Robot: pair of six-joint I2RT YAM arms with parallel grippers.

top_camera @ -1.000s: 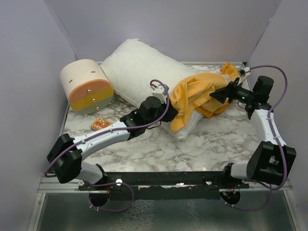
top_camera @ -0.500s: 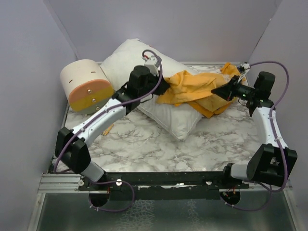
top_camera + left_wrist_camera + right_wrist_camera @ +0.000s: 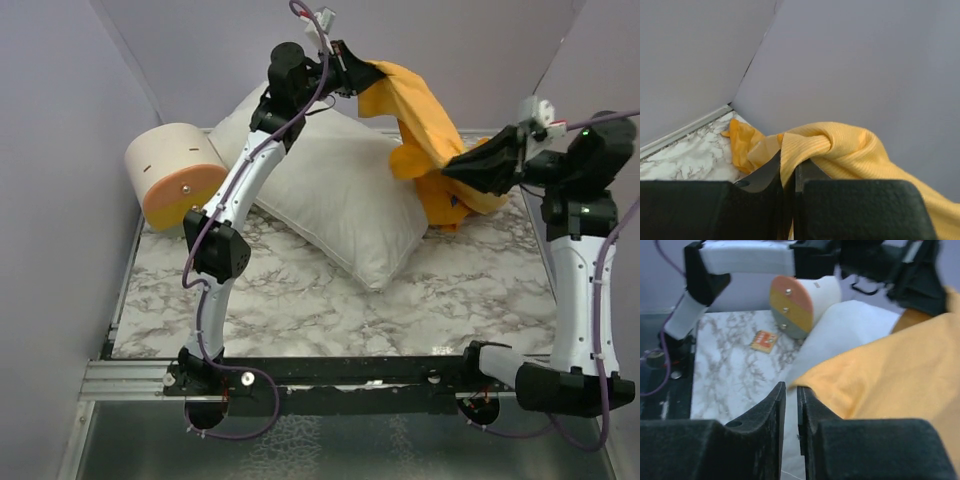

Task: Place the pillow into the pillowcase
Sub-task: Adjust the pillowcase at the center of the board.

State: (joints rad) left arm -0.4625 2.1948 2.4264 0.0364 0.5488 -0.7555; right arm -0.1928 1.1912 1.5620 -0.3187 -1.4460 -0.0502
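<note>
Fabric has risen off the pillow [image 3: 330,190]: the left gripper [image 3: 368,76], clamped on a bunched fold of the pillowcase [image 3: 422,122], has swung high by the back wall [image 3: 470,50], leaving the pillow bare on the table [image 3: 450,290]. The right gripper [image 3: 453,169], jaws nearly together, seems to pinch the pillowcase's lower edge. Where the pillowcase opens is lost in the folds.

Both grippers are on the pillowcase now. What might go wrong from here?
The left gripper pinches only a thin bunch of the pillowcase, which may slip out. The fabric hangs twisted with no open mouth showing, so the pillow may not enter. The right gripper seems to hold just an edge.
</note>
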